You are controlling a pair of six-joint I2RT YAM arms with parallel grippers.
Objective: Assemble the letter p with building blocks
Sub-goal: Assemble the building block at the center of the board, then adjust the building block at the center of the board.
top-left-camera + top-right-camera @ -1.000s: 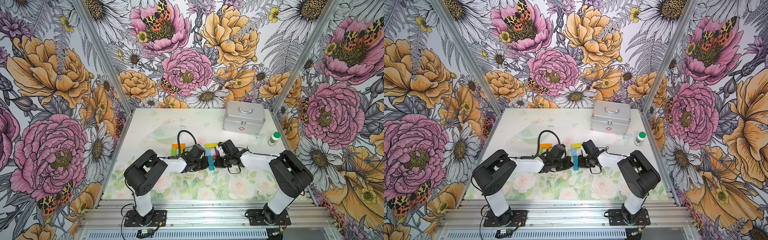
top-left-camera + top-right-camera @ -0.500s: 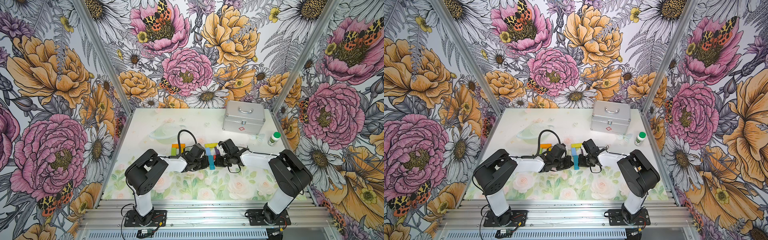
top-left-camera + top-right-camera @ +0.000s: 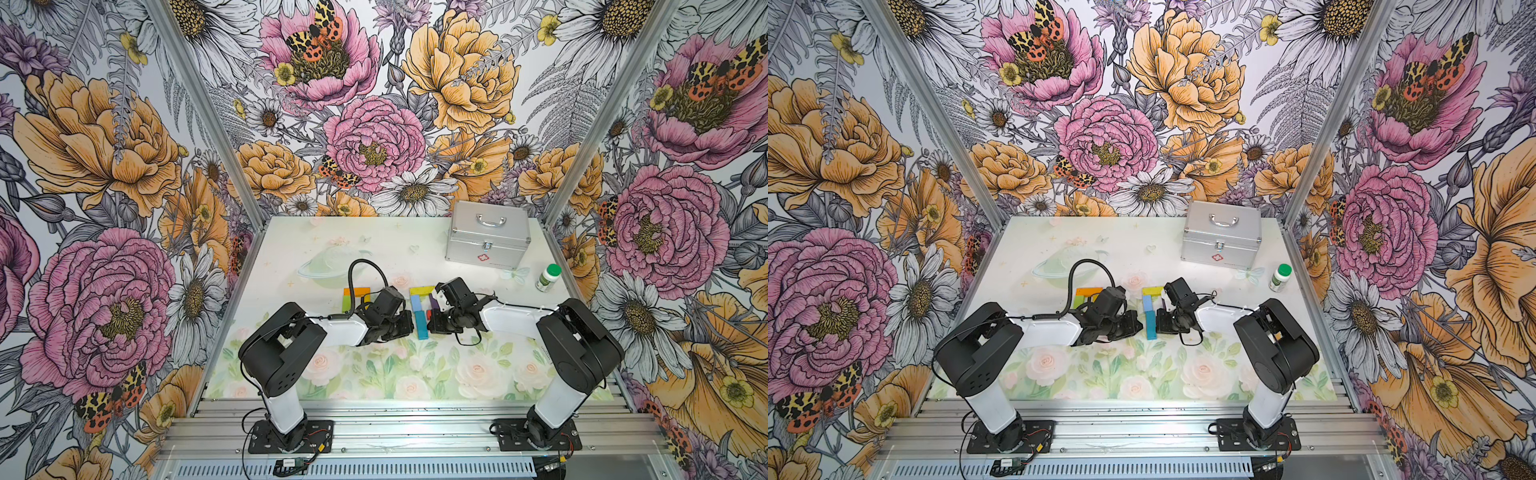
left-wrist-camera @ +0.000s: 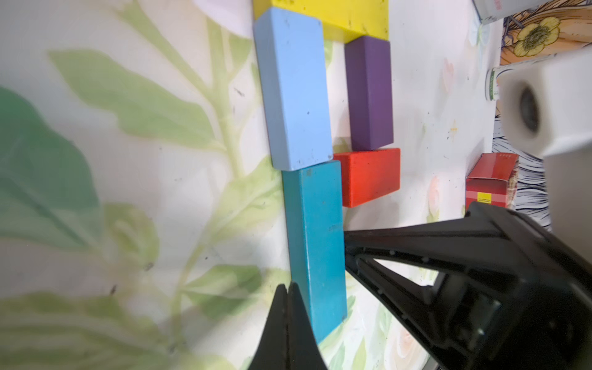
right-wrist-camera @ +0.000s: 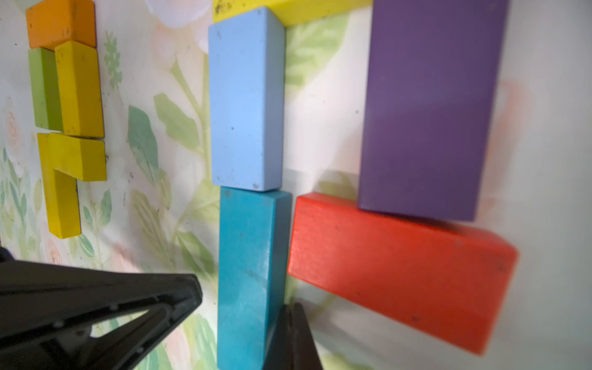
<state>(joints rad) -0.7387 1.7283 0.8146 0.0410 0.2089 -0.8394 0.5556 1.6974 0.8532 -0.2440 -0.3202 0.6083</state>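
P [image 3: 417, 307] at bench [image 3: 291, 249] centre | done: light blue [image 4: 294, 89] and blue [image 4: 315, 243] stem, yellow [image 4: 336, 16] cap, purple [image 4: 370, 93] side, red [image 4: 368, 176] closing the bowl | to do: red lies skewed; you likely square it | left gripper [image 4: 287, 298], right gripper [image 5: 290, 317]: jaws clenched, empty, flanking blue

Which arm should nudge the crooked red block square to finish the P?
Right, probably: the red block lies tilted on the right arm's side of the teal block, just beside the shut right pincer. The left pincer is across the teal block.
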